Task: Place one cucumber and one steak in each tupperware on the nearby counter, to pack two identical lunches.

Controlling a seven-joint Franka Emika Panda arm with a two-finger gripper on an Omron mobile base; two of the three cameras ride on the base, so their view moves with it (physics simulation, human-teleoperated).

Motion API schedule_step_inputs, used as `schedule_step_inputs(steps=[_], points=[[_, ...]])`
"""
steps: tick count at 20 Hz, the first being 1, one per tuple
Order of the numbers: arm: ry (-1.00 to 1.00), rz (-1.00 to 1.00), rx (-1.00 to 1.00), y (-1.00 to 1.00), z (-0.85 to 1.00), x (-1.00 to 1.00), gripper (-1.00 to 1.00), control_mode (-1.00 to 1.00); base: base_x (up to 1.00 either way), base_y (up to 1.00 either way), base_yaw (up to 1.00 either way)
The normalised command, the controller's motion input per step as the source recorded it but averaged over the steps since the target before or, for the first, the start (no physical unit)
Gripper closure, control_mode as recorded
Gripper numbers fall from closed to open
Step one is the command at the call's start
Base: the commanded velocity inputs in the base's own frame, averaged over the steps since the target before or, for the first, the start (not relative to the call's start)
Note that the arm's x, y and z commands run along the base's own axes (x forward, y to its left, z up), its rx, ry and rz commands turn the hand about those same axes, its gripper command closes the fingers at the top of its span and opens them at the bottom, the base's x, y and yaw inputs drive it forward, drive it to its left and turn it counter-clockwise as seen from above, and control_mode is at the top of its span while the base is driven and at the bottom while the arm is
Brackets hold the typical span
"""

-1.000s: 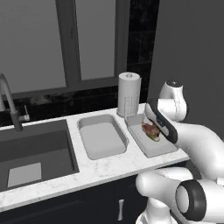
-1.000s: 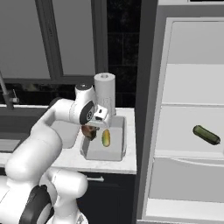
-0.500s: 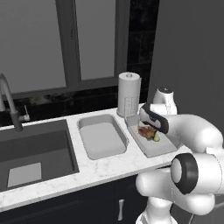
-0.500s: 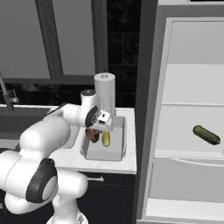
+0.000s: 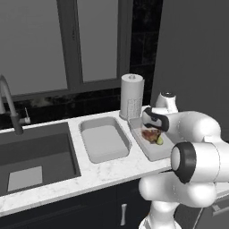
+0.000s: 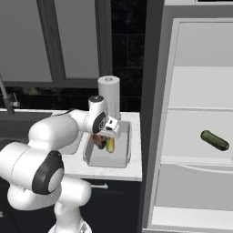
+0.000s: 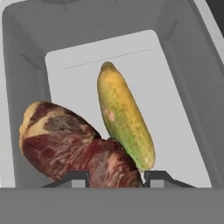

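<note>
On the desk [image 5: 107, 172], the left tupperware [image 5: 103, 139] beside the sink [image 5: 31, 152] sits bare. The right tupperware [image 7: 183, 87] already holds a yellowish cucumber [image 7: 124, 116], touching the steak [image 7: 74, 146] that the fingers [image 7: 116, 177] are pinching just above the container floor. A dark green cucumber [image 6: 215, 140] lies on a fridge shelf [image 6: 200, 159], well apart. Judging from this, letting go carelessly could tip the steak onto the cucumber or leave it propped against the wall.
</note>
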Motion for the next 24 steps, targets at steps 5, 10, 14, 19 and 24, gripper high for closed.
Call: schedule_step_inputs(steps=[5,10,14,19,24], points=[[0.0,-0.01,0.0,-0.11,-0.05,0.0,1.0,-1.0,0.0,0.0,0.0],[0.0,0.0,0.0,0.0,-0.06,0.0,1.0,-1.0,0.0,0.0,0.0],[0.0,0.0,0.0,0.0,0.0,0.0,-1.0,-1.0,0.0,0.0,0.0],[0.0,0.0,0.0,0.0,0.0,0.0,-1.0,-1.0,0.0,0.0,0.0],[0.0,0.0,0.0,0.0,0.12,-0.03,-1.0,-1.0,0.0,0.0,0.0]])
